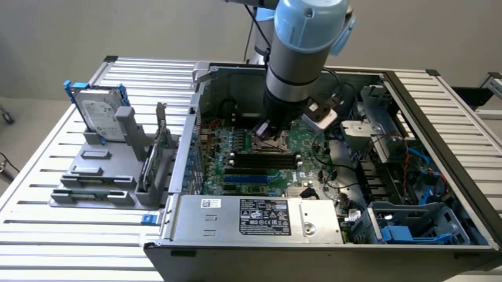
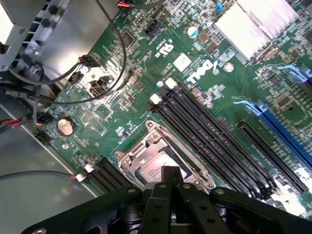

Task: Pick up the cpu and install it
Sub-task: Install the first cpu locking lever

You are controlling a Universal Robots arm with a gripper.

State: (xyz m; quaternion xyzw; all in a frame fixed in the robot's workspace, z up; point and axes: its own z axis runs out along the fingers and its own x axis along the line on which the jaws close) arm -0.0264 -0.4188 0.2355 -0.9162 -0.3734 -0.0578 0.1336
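Note:
The cpu (image 2: 148,171), a small silver-grey square, lies inside the metal-framed socket (image 2: 127,158) on the green motherboard (image 2: 146,73). My gripper (image 2: 170,171) hangs directly over it, its black fingers (image 2: 165,183) pressed together and covering part of the chip's top. I cannot tell whether the fingertips touch the chip. In the exterior view the arm reaches down into the open computer case, and the gripper (image 1: 271,135) sits low over the socket (image 1: 274,143) in the middle of the board.
Black memory slots (image 2: 204,131) run right beside the socket, and a finned heatsink (image 2: 253,24) stands beyond them. Loose cables (image 2: 58,78) cross the board. The power supply (image 1: 251,216) fills the case front. On the exterior view's left, a grey rack holds a hard drive (image 1: 100,111).

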